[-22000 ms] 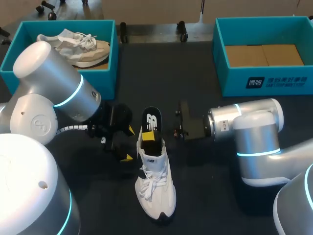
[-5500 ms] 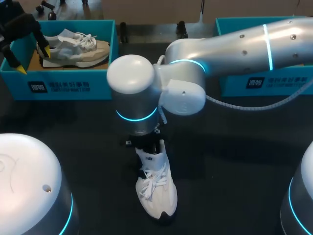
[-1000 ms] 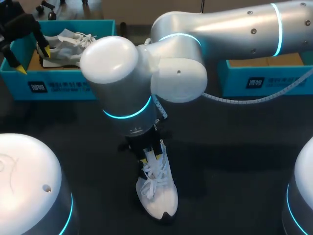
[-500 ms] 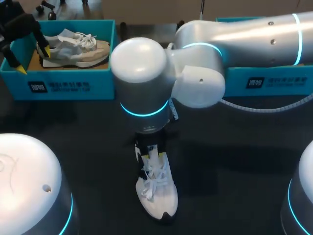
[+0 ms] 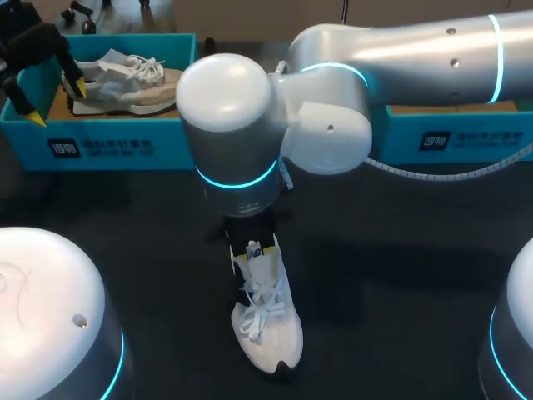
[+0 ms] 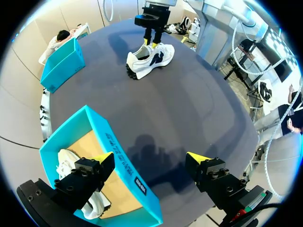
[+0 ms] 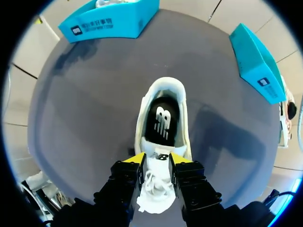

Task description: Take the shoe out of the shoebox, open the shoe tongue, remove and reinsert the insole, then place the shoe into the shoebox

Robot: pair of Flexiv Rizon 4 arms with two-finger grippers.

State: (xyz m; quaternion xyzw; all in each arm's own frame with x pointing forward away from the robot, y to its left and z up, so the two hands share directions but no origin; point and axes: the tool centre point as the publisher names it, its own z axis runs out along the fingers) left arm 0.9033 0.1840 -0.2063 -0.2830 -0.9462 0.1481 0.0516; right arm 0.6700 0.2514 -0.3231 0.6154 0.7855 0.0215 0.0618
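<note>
White shoe [image 5: 266, 325] on the table [image 5: 400, 275] at six o'clock, toe toward the robot. Right gripper [image 7: 158, 159], fingers nearly closed, pinches its tongue [image 7: 159, 168] from both sides, likely to straighten it. The left gripper [image 6: 150, 161] hangs wide open, empty, over the ten o'clock shoebox [image 5: 108, 148], clear of the work.

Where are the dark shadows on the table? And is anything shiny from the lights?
Head view: a dark shadow lies on the table beside the white shoe, and light gleams on the round joint of the right arm. Left wrist view: a shadow lies on the table just ahead of the left gripper. Right wrist view: a shadow darkens the table beside the white shoe in the right gripper.
</note>
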